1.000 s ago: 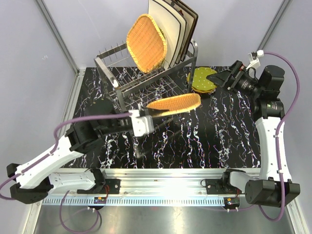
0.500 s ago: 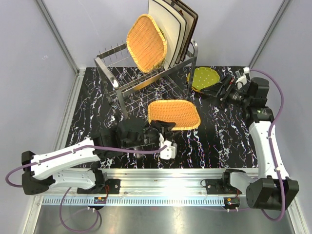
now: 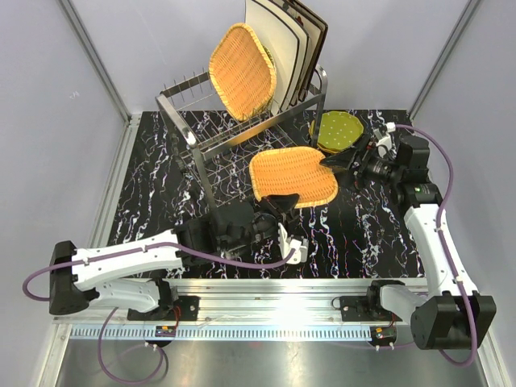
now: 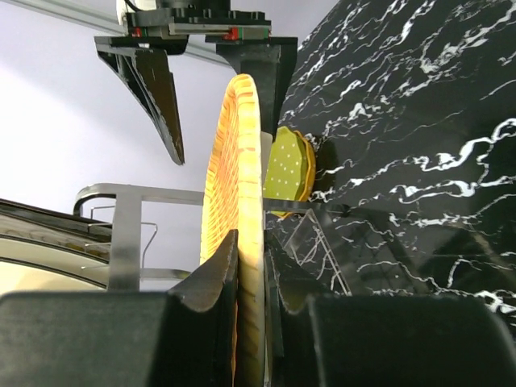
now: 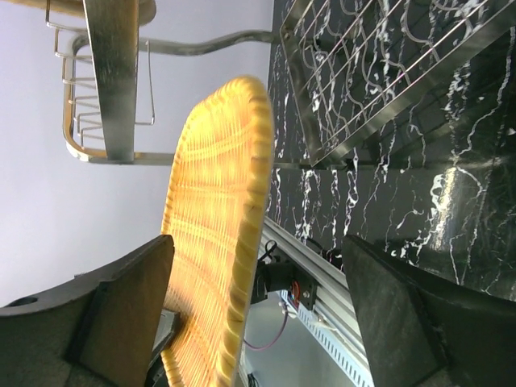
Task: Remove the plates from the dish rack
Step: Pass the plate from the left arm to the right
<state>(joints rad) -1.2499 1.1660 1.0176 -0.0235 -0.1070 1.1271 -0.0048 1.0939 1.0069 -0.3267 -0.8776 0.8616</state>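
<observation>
Handover underway: left claw [image 3: 280, 201] grips the wicker plate [image 3: 294, 171]; right claw [image 3: 333, 161], open around its far edge, should close next.

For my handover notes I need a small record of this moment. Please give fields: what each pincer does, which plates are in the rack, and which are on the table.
left pincer: shut on the near edge of the wicker plate
right pincer: open, fingers either side of that plate's far edge
in dish rack: second wicker plate, cream square plates, all leaning
on table: green dotted plate, right of the rack
</observation>
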